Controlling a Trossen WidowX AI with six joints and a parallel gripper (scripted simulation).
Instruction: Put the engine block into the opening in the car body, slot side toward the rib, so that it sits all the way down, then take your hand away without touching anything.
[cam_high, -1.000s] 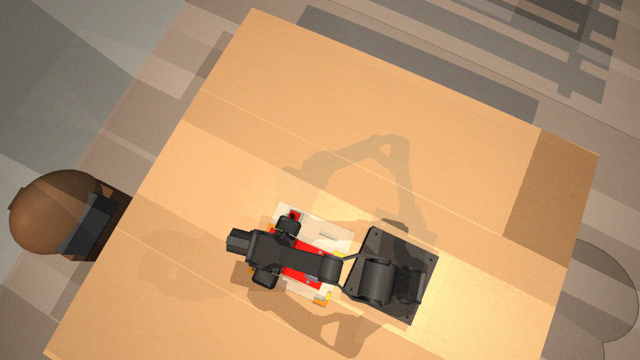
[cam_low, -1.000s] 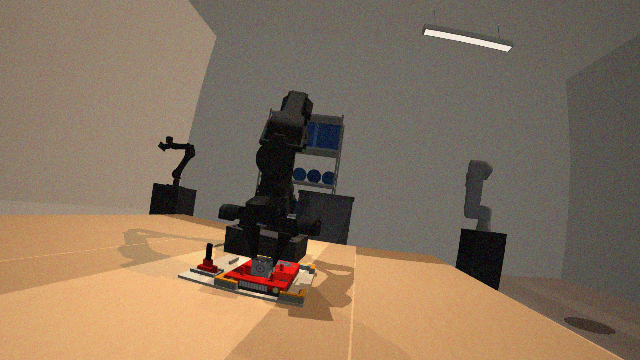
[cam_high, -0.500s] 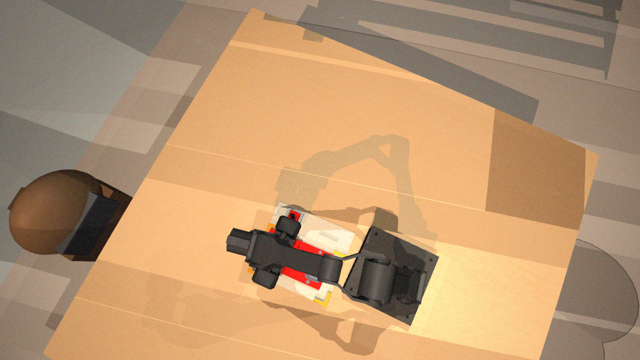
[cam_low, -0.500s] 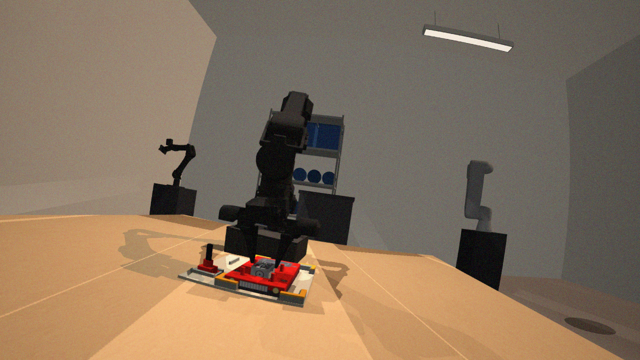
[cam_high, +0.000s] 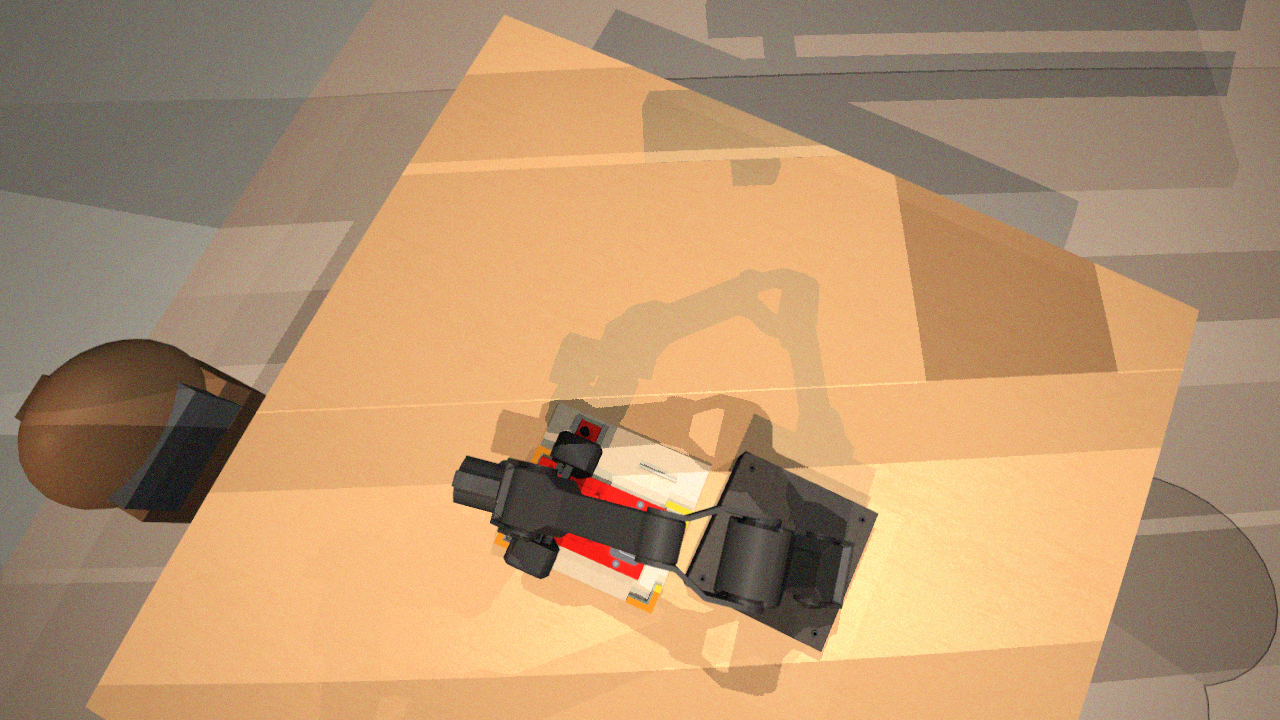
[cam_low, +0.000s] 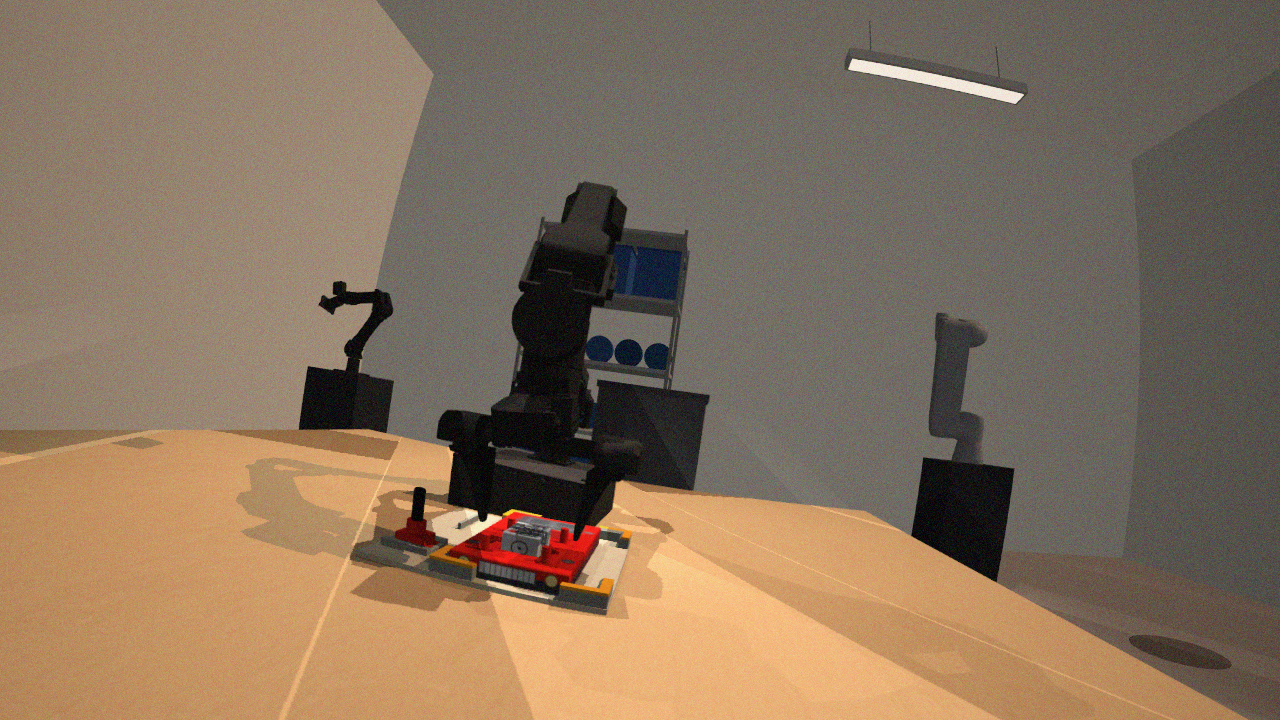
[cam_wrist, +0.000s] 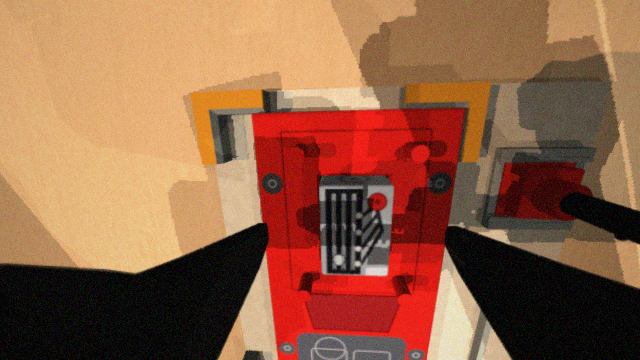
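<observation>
The grey engine block (cam_low: 524, 540) (cam_wrist: 356, 227) stands upright in the opening of the red car body (cam_low: 572, 565) (cam_wrist: 360, 122). Part of it rises above the red top. Its slotted, detailed top face shows in the wrist view. Whether it is at full depth I cannot tell, and the rib is hidden. My gripper (cam_low: 533, 528) (cam_wrist: 354, 233) is open wide, with one black finger on each side of the block and a gap to each. The fingertips are over the car body's side edges. The arm covers the block in the top view.
The car body lies on a pale base plate (cam_low: 617, 565) with orange corner brackets (cam_low: 586, 590) (cam_wrist: 447, 93). Beside it on the plate stands a red piece with an upright black handle (cam_low: 418, 505) (cam_wrist: 600, 210), to the right in the wrist view, near one finger.
</observation>
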